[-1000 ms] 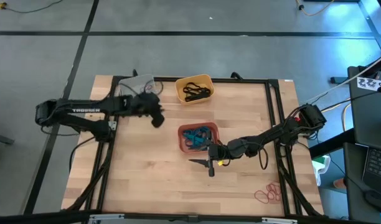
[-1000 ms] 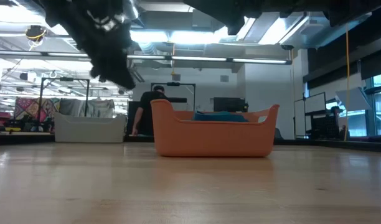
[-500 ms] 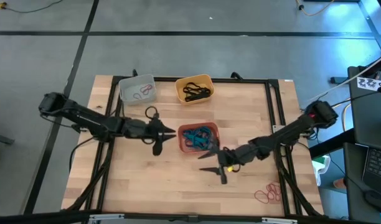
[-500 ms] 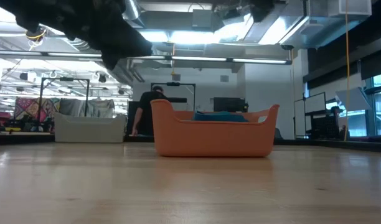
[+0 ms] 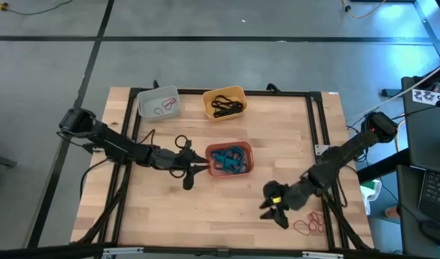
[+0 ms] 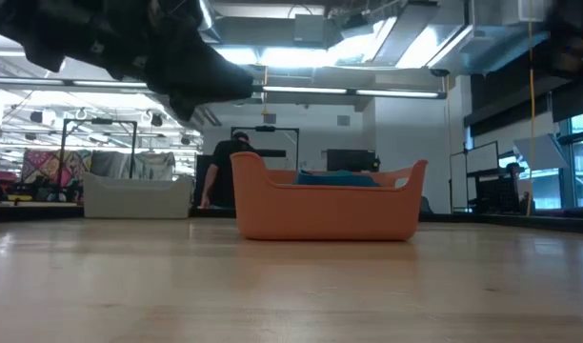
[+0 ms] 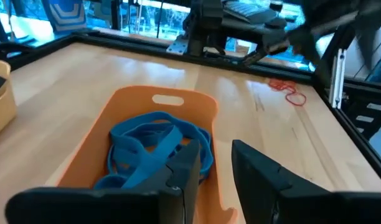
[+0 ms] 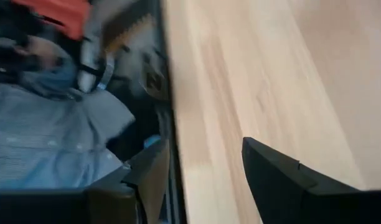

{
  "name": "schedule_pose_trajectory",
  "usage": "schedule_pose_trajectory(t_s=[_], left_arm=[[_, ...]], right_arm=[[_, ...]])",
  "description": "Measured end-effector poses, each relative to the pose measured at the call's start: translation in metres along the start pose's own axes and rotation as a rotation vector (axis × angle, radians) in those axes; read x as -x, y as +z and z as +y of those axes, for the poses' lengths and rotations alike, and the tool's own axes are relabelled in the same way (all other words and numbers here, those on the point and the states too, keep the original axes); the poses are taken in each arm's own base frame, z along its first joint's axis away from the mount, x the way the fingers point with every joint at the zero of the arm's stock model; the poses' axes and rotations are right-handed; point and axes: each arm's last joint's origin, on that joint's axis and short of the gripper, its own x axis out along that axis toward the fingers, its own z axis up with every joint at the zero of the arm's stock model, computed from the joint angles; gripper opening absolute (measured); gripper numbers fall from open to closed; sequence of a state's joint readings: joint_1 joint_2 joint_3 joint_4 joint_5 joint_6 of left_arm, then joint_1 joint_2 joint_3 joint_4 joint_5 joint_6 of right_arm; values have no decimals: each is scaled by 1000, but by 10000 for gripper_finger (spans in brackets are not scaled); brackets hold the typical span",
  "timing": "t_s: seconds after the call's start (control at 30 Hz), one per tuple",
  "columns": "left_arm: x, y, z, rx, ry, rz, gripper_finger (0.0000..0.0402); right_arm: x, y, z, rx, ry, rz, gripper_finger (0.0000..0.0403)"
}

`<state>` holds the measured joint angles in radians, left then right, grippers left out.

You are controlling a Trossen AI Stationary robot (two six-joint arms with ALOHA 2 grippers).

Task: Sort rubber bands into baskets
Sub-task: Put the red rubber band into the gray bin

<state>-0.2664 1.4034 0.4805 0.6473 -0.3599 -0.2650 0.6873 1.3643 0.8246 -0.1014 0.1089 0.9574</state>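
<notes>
1. High view shows red rubber bands (image 5: 308,225) lying flat on the wooden counter (image 5: 170,216), near its front right corner.
2. Blue bands (image 7: 150,146) fill the salmon basket (image 5: 228,160); black ones sit in the yellow basket (image 5: 224,103), red ones in the grey basket (image 5: 159,103).
3. Right claw (image 5: 276,210) is half open and empty, just beside the red bands.
4. Left claw (image 7: 215,168) is parted, holding nothing, at the salmon basket's rim.
5. Bands look thin, soft and floppy. I think pinching one strand works best.

Two baskets (image 5: 190,103) sit behind a third (image 5: 210,164); loose bands (image 5: 310,224) lie, seemingly, front right
</notes>
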Motion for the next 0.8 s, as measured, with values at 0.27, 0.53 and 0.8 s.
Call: schedule_pose_trajectory(t_s=[0.27, 0.53, 0.8], left_arm=[[-5, -3, 0, -16, 0, -15, 90], [-5, -4, 0, -28, 3, -8, 92], [-4, -8, 1, -49, 15, 40, 89]], right_arm=[[10, -57, 2, -343, -231, 169, 204], [27, -93, -4, -522, -458, 260, 204], [28, -106, -13, -561, -618, 402, 204]])
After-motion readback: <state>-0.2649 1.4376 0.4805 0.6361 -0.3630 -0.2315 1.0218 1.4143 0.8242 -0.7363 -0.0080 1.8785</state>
